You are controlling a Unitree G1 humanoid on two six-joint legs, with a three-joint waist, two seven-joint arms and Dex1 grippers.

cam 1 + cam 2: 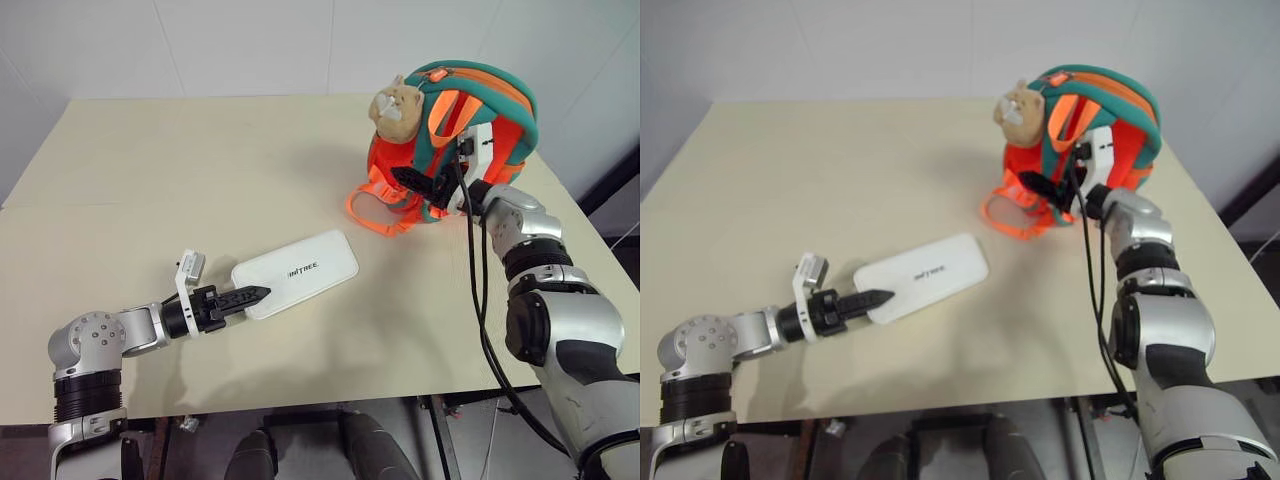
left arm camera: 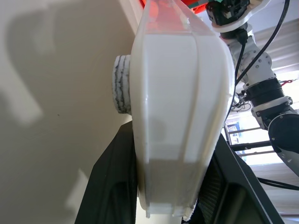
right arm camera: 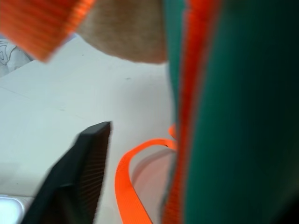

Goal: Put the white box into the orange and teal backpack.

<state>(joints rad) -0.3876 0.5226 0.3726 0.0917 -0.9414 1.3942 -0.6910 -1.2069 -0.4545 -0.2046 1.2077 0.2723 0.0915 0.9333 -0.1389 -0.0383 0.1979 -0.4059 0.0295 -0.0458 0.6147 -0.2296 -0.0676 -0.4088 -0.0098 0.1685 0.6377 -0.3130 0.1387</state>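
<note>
While the left gripper [image 1: 250, 296] is clamped on 1 end of the white box [image 1: 300, 270], which sticks out over the table [image 1: 150, 180], the right gripper [image 1: 418, 184] is at the orange and teal backpack [image 1: 470, 130]; its jaws are partly open, though I cannot tell whether they are moving. If the backpack tips or sags shut, the box could snag on the straps.

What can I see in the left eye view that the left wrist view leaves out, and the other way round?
The left eye view lays out the beige table, the box's grey-lettered top and the whole orange and teal backpack with its tan plush charm.

The left wrist view looks along the box's thin edge, clamped between two black fingers.

Both show the white box in the left hand, and the right hand at the backpack.
</note>
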